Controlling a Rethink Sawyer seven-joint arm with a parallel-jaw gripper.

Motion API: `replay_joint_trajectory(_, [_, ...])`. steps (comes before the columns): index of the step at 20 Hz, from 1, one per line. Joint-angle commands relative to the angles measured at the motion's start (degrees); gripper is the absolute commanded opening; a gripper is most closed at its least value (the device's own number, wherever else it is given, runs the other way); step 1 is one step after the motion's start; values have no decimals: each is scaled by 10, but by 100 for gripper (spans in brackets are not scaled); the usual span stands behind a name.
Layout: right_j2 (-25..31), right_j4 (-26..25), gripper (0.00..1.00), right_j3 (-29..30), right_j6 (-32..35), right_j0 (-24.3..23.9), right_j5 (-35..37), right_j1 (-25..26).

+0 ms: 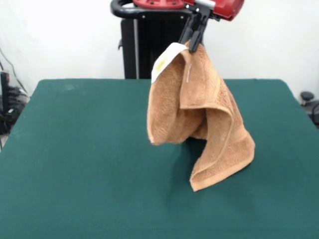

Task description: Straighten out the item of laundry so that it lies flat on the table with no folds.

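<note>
The item of laundry (pixel 199 117), a light-brown terry towel with a white label (pixel 164 60) with yellow print at its top, hangs in folds from my gripper (pixel 192 46). The gripper is shut on the towel's top corner, high over the back middle of the table (pixel 75 164). The towel drapes down and curls on itself. Its lowest corner (pixel 197 186) reaches down to about the table; I cannot tell if it touches the green cloth.
The robot's black pedestal (pixel 149 45) stands behind the table's far edge. Dark cables and gear (pixel 7 104) sit off the left edge, and a dark object (pixel 309 102) sits off the right edge.
</note>
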Motion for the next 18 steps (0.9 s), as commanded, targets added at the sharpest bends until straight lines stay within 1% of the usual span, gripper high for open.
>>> replay_joint_trajectory(1, [-22, -44, 0, -2, 43, 16, 76, 40])
replay_joint_trajectory(4, [-4, -50, 0, 13, 31, 0, 102, 20])
replay_joint_trajectory(7, [5, -52, 0, 22, 30, -1, 156, -1])
replay_joint_trajectory(12, [-3, -42, 0, 27, 67, 38, 269, -41])
replay_joint_trajectory(16, [-8, -27, 0, 30, 112, 76, 337, -63])
replay_joint_trajectory(18, [-4, -16, 0, 34, 132, 90, 359, -71])
